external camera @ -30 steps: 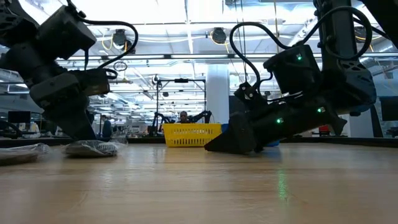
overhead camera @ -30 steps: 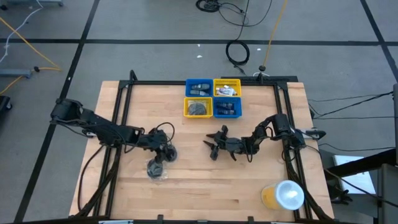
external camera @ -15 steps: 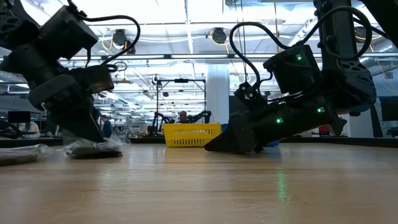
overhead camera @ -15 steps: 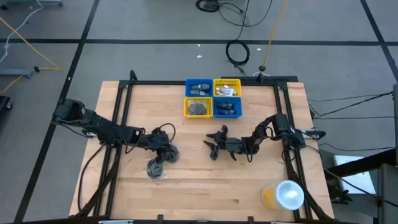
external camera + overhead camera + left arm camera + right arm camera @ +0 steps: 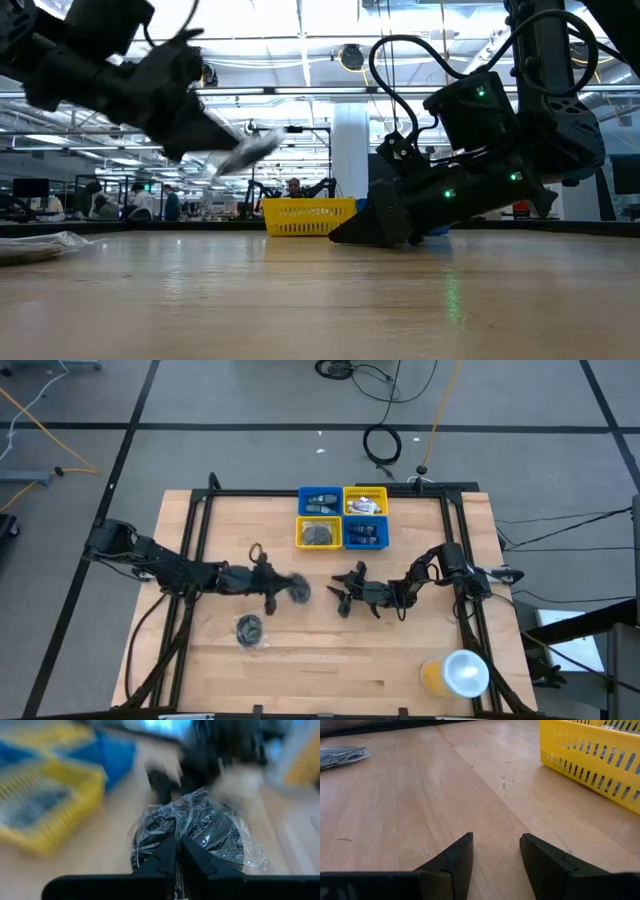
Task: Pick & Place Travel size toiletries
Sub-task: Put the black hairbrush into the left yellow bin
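A dark grey round disc in clear wrap (image 5: pixel 298 589) hangs above the table's middle, with my left gripper (image 5: pixel 278 588) shut on it. In the low view the disc (image 5: pixel 247 154) is well clear of the wood. In the left wrist view it (image 5: pixel 210 827) sticks out past the fingertips. A second wrapped disc (image 5: pixel 248 630) lies flat on the table nearer the front edge, and it also shows in the right wrist view (image 5: pixel 342 755). My right gripper (image 5: pixel 342 588) rests low on the table right of centre, open and with nothing between its fingers (image 5: pixel 465 855). My left gripper pinches the wrapped disc's near edge (image 5: pixel 172 834) between its two fingers, which come almost level from the table's left. The disc is lifted clear and juts out beyond the fingertips, tilted slightly.
A block of blue and yellow bins (image 5: pixel 341 518) with small items stands at the far middle; one yellow bin (image 5: pixel 600 755) is close ahead of my right gripper. A big yellow cup with a white lid (image 5: pixel 455 673) stands at the front right. A black frame edges the table.
My left gripper has shut on the wrapped disc, then risen and tipped from pointing down to almost level. It has swung toward the table's right and far side. The disc has gone from lying on the table to lifted clear. The other disc has stayed put.
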{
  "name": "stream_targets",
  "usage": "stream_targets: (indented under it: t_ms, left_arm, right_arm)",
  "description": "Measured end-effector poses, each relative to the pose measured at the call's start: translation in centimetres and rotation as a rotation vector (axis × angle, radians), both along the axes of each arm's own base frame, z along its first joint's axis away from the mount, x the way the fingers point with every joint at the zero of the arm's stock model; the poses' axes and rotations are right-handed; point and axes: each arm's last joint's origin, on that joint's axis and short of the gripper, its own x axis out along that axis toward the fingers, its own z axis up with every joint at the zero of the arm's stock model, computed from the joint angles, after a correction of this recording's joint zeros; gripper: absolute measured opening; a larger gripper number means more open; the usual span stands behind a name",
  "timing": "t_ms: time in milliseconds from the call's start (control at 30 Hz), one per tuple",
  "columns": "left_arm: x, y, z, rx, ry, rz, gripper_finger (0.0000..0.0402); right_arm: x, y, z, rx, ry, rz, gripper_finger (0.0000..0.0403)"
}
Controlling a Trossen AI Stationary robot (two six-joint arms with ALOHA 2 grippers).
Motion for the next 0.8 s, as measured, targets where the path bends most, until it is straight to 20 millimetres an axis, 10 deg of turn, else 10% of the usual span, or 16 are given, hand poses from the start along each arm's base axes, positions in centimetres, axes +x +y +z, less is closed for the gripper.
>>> stream_targets:
  t_ms: [400,800]
  left_arm:
    - [2.2,8.4,3.6,-0.028,-0.305,0.569,0.0012]
    - [10.5,13.3,1.9,-0.079,0.031,0.679,0.0021]
  right_arm:
    - [0.0,-0.1,0.0,-0.002,-0.001,-0.002,0.0155]
    - [0.0,-0.2,0.0,0.001,-0.006,-0.005,0.0155]
